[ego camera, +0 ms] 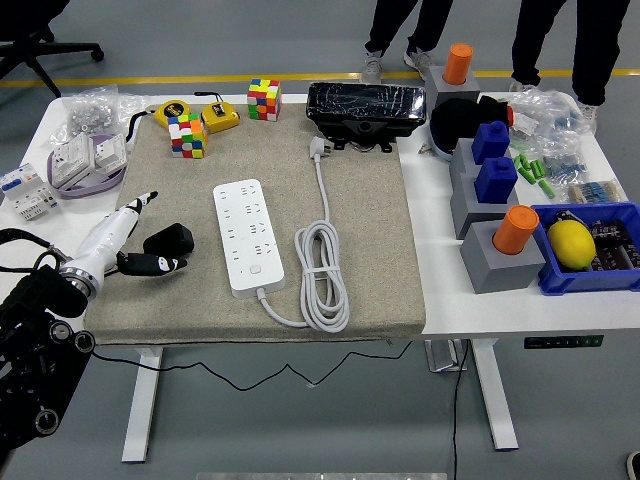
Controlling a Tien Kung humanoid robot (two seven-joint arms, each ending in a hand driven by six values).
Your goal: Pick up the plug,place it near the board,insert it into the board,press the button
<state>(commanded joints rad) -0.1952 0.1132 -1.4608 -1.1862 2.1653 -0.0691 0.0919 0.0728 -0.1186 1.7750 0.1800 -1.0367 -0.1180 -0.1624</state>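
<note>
A black plug point(170, 238) lies on the beige mat point(370, 230), left of the white power board point(247, 236). The board lies lengthwise with its button point(256, 268) near the close end. Its white cable point(323, 272) is coiled to the right. My left hand point(152, 232) reaches in from the lower left with a white casing. Its fingers are spread, one long finger point(140, 204) stretching past the plug's far side and the thumb point(155, 264) lying just on its near side. Nothing is held. The right arm is out of sight.
Two colour cubes point(186, 135) point(264, 98) and two yellow tape measures point(218, 117) sit at the mat's far left. A black box point(365, 108) stands at the back. Grey blocks with blue and orange pieces point(500, 200) and a blue bin point(590, 250) fill the right side. People's legs show beyond the table.
</note>
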